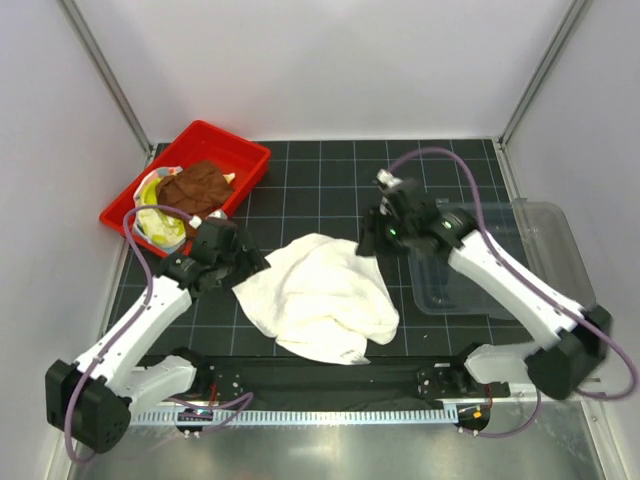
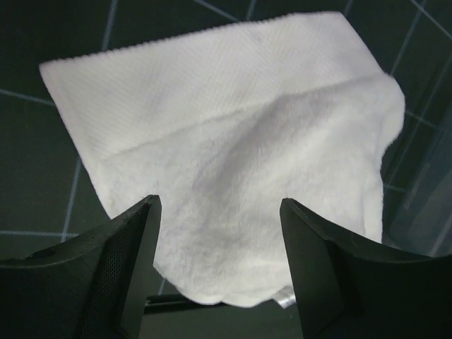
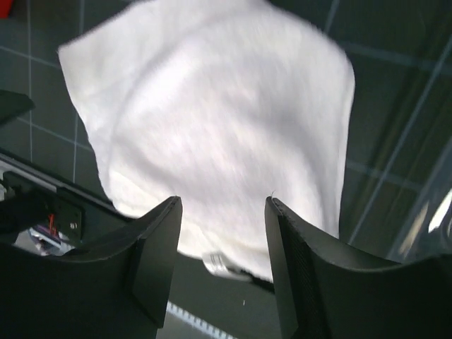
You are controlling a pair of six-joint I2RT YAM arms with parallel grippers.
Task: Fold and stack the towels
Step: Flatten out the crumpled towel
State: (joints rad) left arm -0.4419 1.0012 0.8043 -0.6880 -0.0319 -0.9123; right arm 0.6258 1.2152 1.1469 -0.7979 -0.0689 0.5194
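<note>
Both arm bases (image 1: 90,400) sit at the bottom edge of a dark, grid-lined desk (image 1: 330,170) enclosed by plain white walls (image 1: 330,60). One white towel (image 1: 320,295) lies rumpled at centre frame. Left fingers (image 2: 134,240) and right fingers (image 3: 159,240) are spread apart above it, gripping nothing. A brown towel (image 1: 200,183) rests in the red tray (image 1: 215,135) at upper left, and a clear bin (image 1: 545,235) stands at right.

Nothing legible is showing in any view.
A small sewn tag (image 3: 220,265) is lying at the near edge of the white towel (image 1: 320,295), its print too blurred to read.
</note>
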